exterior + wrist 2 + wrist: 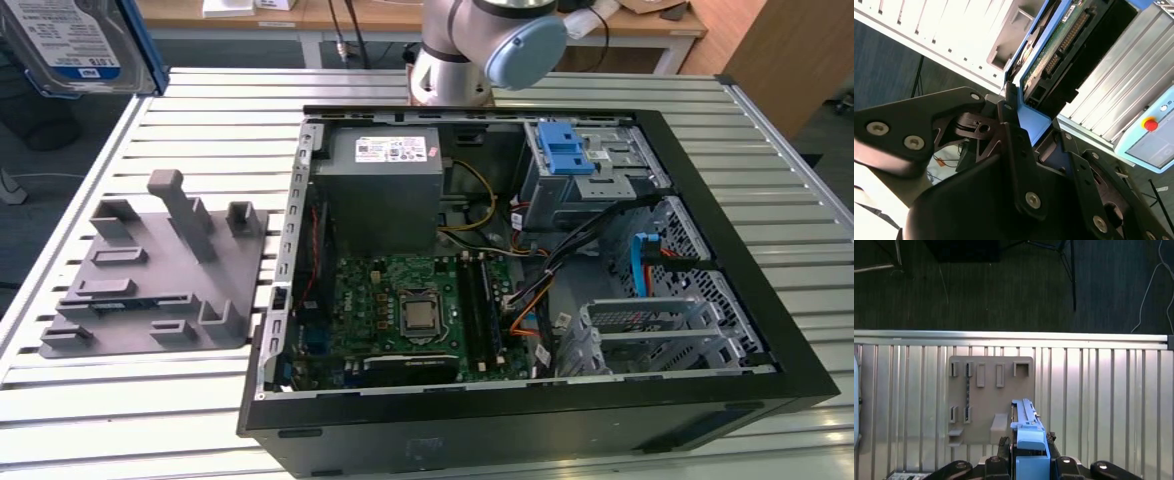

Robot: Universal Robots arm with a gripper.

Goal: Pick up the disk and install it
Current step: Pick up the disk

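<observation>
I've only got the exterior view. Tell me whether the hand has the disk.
Observer: Yes. In the second wrist view the hand is shut on the disk.
Operator: Say what's past its end.
Observer: In the first wrist view its end overlaps the grey fixture on the slatted table.
Operator: Report which face the second wrist camera sees.
Observer: The green circuit board side.

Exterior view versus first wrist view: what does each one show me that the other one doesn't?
Exterior view: the open computer case with its motherboard and grey power supply, plus the arm's base. First wrist view: the gripper clamped on the disk, and dark floor past the table. Both: the disk, the grey holder plate, the table.
</observation>
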